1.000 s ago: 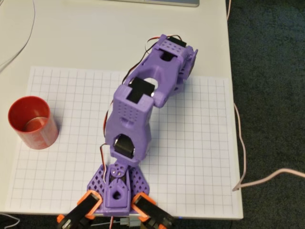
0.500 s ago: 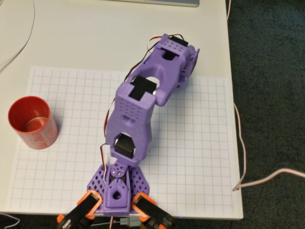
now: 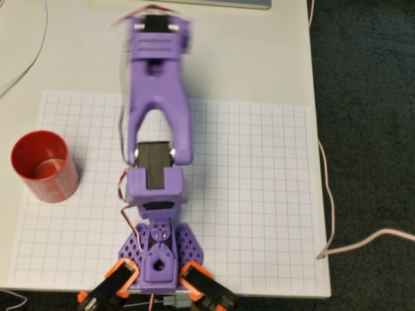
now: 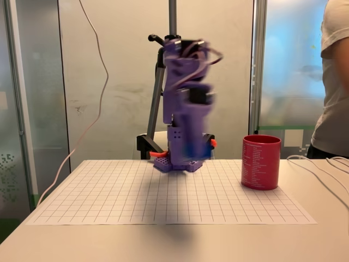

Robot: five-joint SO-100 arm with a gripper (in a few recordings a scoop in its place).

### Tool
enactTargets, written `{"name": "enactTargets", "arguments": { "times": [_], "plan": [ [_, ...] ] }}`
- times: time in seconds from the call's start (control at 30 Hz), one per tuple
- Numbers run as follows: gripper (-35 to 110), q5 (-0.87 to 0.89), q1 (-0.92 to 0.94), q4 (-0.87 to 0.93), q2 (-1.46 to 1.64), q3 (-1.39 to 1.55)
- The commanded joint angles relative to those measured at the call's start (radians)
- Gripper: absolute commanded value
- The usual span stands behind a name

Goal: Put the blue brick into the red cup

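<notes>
The purple arm stands on its base at the near edge of the grid sheet in the overhead view and extends straight up the picture, its far end blurred over the bare white table beyond the sheet. In the fixed view the arm appears raised and folded above its base, heavily blurred. The gripper is blurred, but it is most likely grasping something. A blurred blue patch shows low on the arm in the fixed view; whether this is the blue brick cannot be determined. The red cup stands upright on the left edge of the grid sheet in the overhead view, well apart from the arm; its interior appears to hold nothing blue. In the fixed view the red cup stands to the right of the arm. A person stands at the right edge.
</notes>
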Motion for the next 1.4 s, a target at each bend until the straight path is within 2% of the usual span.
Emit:
{"name": "enactTargets", "arguments": {
  "times": [0.0, 0.17, 0.33, 0.7, 1.17, 1.37],
  "plan": [
    [0, 0.095, -0.382, 0.071, 0.112, -0.086],
    [0, 0.198, -0.689, 0.130, 0.117, -0.092],
    [0, 0.233, -0.841, 0.192, 0.166, -0.094],
    [0, 0.123, -0.727, 0.373, 0.295, 0.017],
    [0, 0.403, -0.802, 0.425, 0.232, 0.041],
    [0, 0.462, -0.822, 0.411, 0.221, 0.041]
  ]
}}
